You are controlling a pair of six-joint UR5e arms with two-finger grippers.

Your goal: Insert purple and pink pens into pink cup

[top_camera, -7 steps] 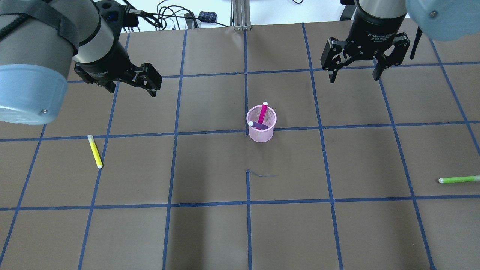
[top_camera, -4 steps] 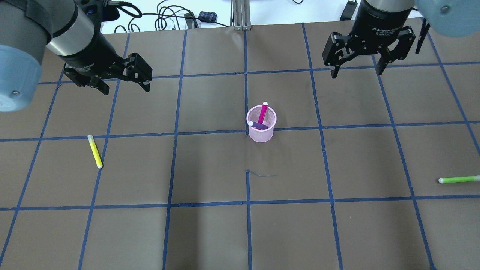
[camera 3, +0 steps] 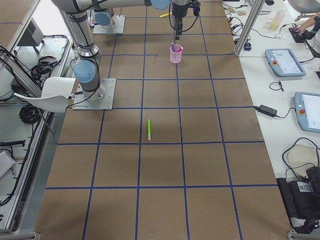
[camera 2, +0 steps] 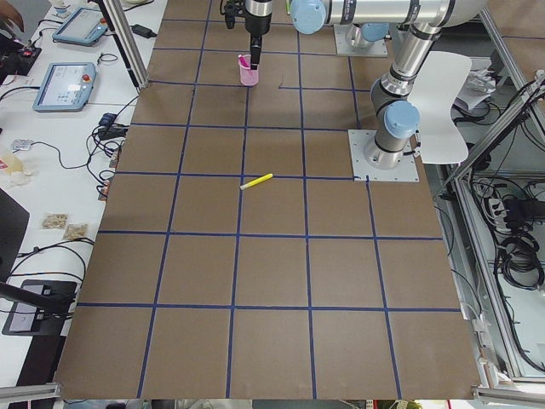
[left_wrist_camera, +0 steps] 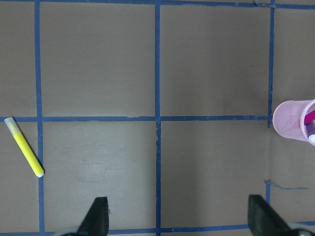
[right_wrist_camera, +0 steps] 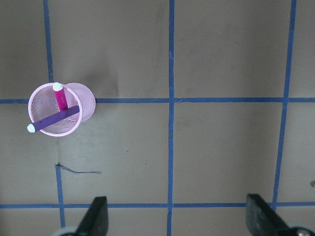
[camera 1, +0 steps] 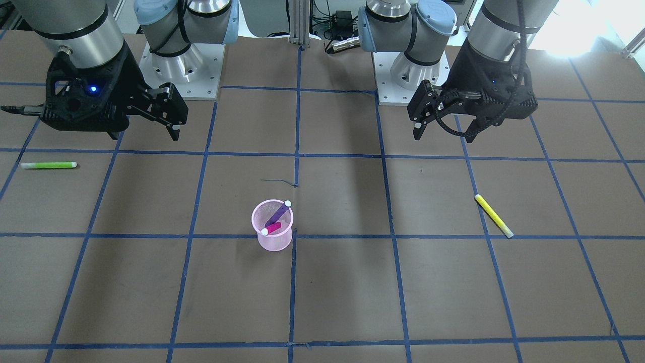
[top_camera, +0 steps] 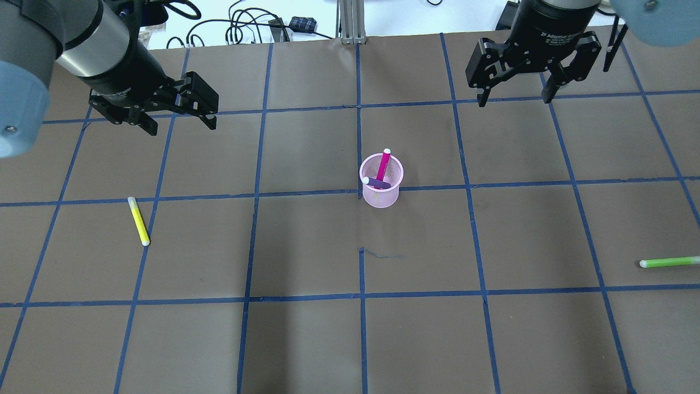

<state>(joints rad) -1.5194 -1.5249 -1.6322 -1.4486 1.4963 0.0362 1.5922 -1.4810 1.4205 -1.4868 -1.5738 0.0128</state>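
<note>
Pink cup [top_camera: 381, 198] holds purple pen [top_camera: 377, 183] and pink pen [top_camera: 384, 161] (table [top_camera: 306, 339] edges far); left pincer [top_camera: 181, 128] and right pincer [top_camera: 513, 101] hang released.

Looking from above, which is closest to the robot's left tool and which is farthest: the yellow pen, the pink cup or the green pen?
Starting from the left tool:
1. Yellow pen, on the table's left side, same side as the tool.
2. Pink cup, in the middle of the table.
3. Green pen, far off at the right edge.

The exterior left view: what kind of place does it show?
Probably a robotics lab: robot arms bolted to a table with a blue tape grid, teach pendants and loose cables on the side bench.
</note>
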